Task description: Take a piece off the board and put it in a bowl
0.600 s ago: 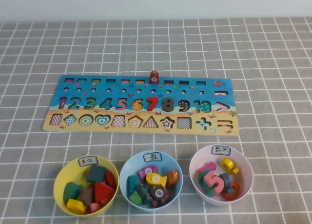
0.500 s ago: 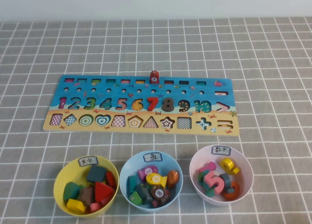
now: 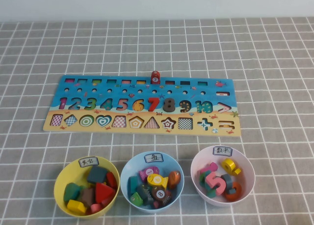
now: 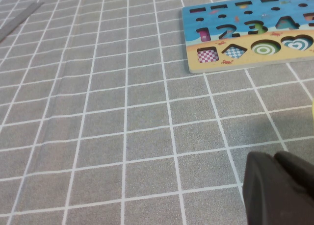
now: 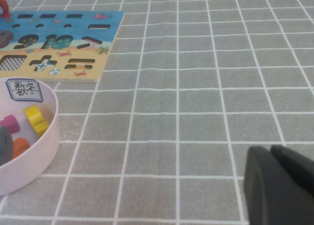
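Your left gripper and right gripper hover low over the gridded grey cloth, holding nothing — both fully shut | the red fish piece stands upright in a far-edge slot of the flat wooden board, spot facing you | the round light blue bowl sits near, between the yellow bowl and the pink bowl — full of blocks.

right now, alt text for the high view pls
A red fish piece stands at the far edge of a long puzzle board. Nearer the robot sit yellow, light blue and pink bowls of blocks. Neither gripper is in this view.
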Tool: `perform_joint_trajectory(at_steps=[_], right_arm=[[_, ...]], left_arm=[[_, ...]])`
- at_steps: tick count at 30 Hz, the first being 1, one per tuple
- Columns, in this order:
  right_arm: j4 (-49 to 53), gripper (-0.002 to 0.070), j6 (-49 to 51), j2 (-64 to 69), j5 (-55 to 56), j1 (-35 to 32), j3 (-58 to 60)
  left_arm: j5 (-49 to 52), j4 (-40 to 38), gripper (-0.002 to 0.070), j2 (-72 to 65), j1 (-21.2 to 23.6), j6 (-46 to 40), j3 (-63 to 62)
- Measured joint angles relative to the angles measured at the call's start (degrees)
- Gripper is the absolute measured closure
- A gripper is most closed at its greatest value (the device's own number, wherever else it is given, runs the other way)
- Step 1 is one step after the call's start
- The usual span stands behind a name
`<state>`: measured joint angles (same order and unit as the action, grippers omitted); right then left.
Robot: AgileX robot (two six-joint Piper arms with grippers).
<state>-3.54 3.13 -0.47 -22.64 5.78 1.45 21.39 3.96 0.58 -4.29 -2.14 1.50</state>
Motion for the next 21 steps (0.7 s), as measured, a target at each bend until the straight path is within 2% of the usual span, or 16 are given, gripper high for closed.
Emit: perform_joint_trajectory(at_steps=[21], right_arm=[[0.00, 0.0694, 0.00, 0.00, 0.00, 0.00, 0.00]], left_arm=[[-0.62, 0.22, 0.0680, 0.00, 0.00, 0.00, 0.00]])
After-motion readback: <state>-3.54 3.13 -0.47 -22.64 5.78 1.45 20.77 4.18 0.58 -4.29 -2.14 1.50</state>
